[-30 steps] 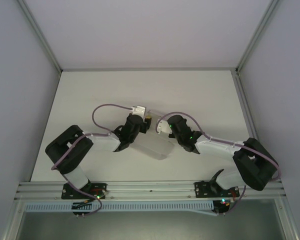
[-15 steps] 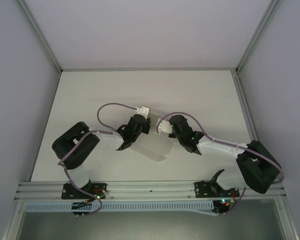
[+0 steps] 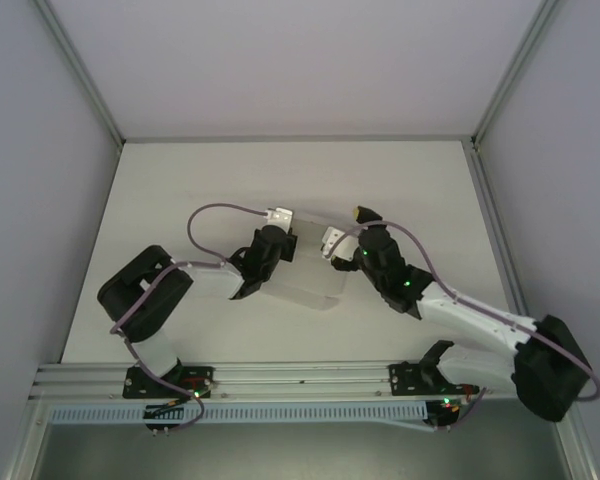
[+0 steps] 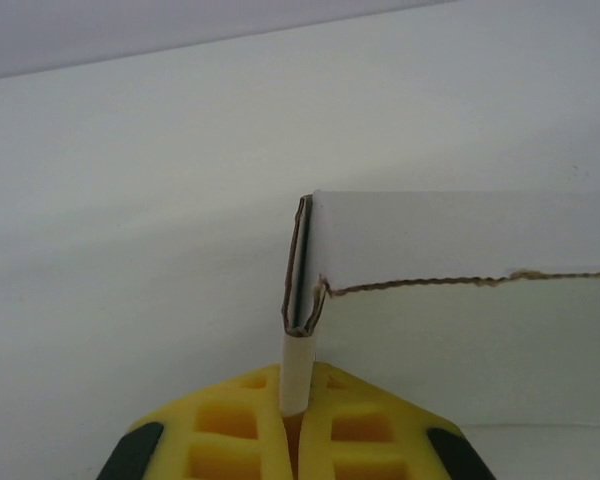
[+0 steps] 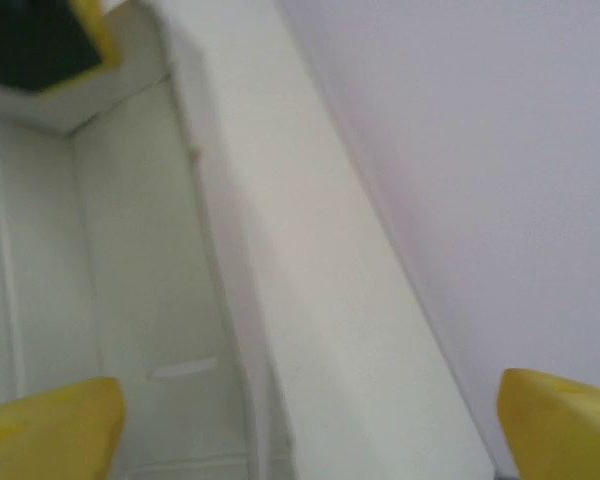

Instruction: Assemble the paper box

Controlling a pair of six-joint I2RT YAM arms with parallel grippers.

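Higher up than before, the right tool [image 3: 348, 225] is seen from above beside the paper box [image 3: 305, 285] on the tabletop [image 3: 180, 190]. At the left wrist, the left tool [image 4: 295, 425] is clamped on its flap [image 4: 296, 370]. At the right wrist, fingers [image 5: 50, 430] are held apart; the wall [image 5: 310, 330] between should be pressed squarely.

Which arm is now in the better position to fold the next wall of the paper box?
Right, probably. The left gripper is shut on an edge of the paper box, so it serves as the holder. The right gripper is open and free at a box wall.
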